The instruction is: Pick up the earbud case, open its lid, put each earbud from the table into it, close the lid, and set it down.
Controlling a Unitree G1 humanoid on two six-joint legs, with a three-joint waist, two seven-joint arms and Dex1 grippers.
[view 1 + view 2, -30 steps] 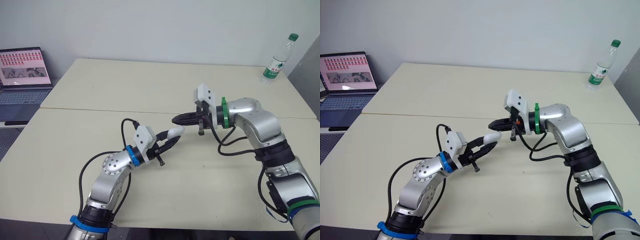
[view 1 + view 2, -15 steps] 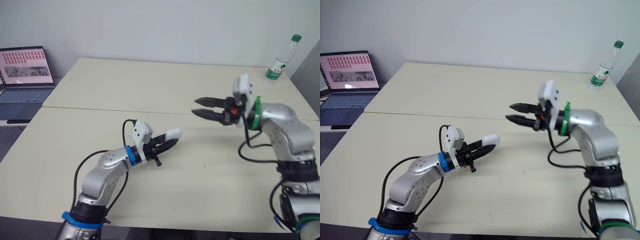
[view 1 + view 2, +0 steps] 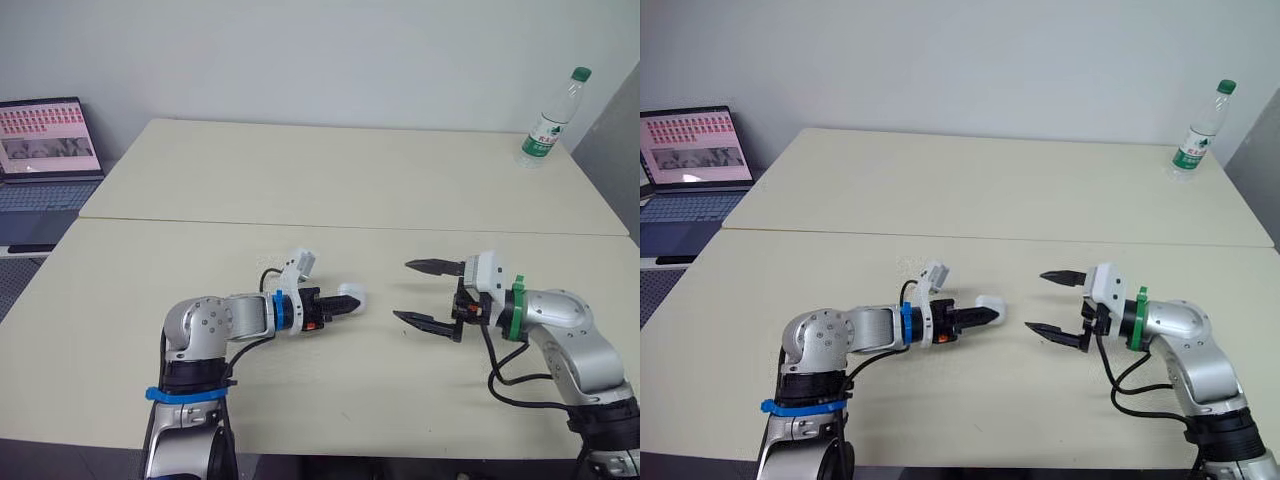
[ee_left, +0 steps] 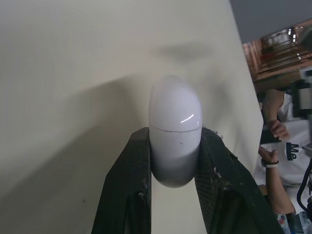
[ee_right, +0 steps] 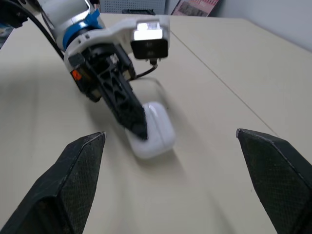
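Earbud case (image 3: 352,296), lid closed, is clamped by the left gripper (image 3: 338,304); the right gripper (image 3: 403,290) is held wide open, empty, facing it nearby.

The table (image 3: 300,180) is lit brightly and evenly from above, and only faint, soft shadows are cast on it. In the left wrist view a small curved glare is seen on the earbud case (image 4: 174,131), whose gripped end is shaded, and a broad soft shadow is thrown across the table beside it

left gripper (image 3: 333,304): fingers clamped on earbud case (image 3: 351,297) | right gripper (image 3: 403,290): fingers spread wide
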